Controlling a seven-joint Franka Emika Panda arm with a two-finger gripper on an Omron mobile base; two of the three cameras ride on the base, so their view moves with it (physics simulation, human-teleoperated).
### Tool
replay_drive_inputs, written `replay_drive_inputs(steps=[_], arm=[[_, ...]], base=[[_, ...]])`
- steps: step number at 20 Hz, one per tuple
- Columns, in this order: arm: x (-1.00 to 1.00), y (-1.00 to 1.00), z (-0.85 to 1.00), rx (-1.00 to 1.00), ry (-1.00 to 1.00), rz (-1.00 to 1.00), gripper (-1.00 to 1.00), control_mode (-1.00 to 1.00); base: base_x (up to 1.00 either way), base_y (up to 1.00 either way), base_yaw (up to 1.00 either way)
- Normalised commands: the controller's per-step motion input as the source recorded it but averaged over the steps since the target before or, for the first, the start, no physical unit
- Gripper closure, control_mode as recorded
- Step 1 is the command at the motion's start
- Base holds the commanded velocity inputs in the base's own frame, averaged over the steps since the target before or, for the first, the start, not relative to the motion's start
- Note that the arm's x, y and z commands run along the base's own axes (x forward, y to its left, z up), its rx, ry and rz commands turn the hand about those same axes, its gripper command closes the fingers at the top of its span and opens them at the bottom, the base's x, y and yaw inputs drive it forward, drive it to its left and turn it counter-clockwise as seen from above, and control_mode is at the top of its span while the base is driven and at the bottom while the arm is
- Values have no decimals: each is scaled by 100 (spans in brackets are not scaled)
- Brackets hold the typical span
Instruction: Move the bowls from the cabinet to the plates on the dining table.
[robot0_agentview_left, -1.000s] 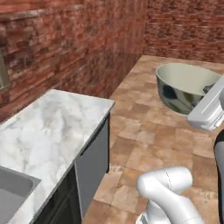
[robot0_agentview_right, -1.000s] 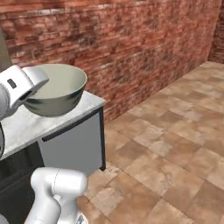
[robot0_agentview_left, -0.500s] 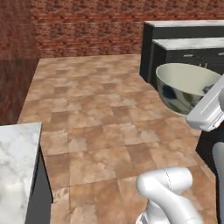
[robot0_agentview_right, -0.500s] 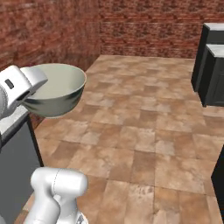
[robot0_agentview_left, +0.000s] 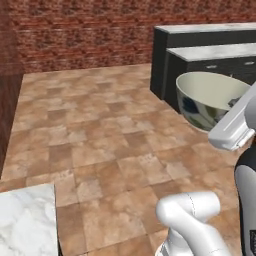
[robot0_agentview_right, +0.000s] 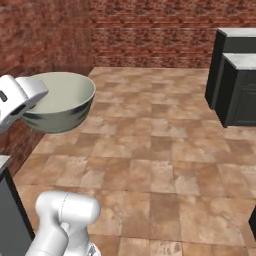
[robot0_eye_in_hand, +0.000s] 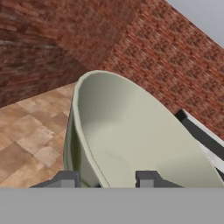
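Observation:
A glossy grey-green bowl (robot0_agentview_left: 207, 97) with a cream rim hangs tilted above the tiled floor. My gripper (robot0_agentview_left: 236, 106) is shut on its rim at the side nearest the arm. In the right base view the bowl (robot0_agentview_right: 64, 102) is at the left, with the gripper (robot0_agentview_right: 36, 98) clamped on its near edge. In the hand view the bowl (robot0_eye_in_hand: 131, 135) rises right in front of the gripper (robot0_eye_in_hand: 107, 180), one dark fingertip (robot0_eye_in_hand: 148, 178) inside the wall and one outside. The cabinet and the plates are out of view.
A dark two-level counter unit (robot0_agentview_left: 200, 42) with pale marble tops stands at the right, also seen as the dark counter unit (robot0_agentview_right: 237, 75); I cannot tell whether it is the dining table. A marble counter corner (robot0_agentview_left: 25, 220) sits at lower left. Brick walls bound the tiled floor (robot0_agentview_left: 100, 135).
The whole picture has swung as the base turns: the marble counter slid off to the lower left and the dark counter unit came closer at the right. The bowl stays in the gripper.

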Motion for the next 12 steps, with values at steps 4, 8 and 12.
replay_drive_inputs(steps=[4, 8, 12], arm=[[0, 0, 0, 0, 0, 0, 100, 100], [0, 0, 0, 0, 0, 0, 100, 100], [0, 0, 0, 0, 0, 0, 100, 100]], base=[[100, 31, -1], [100, 1, 0], [100, 0, 0]])
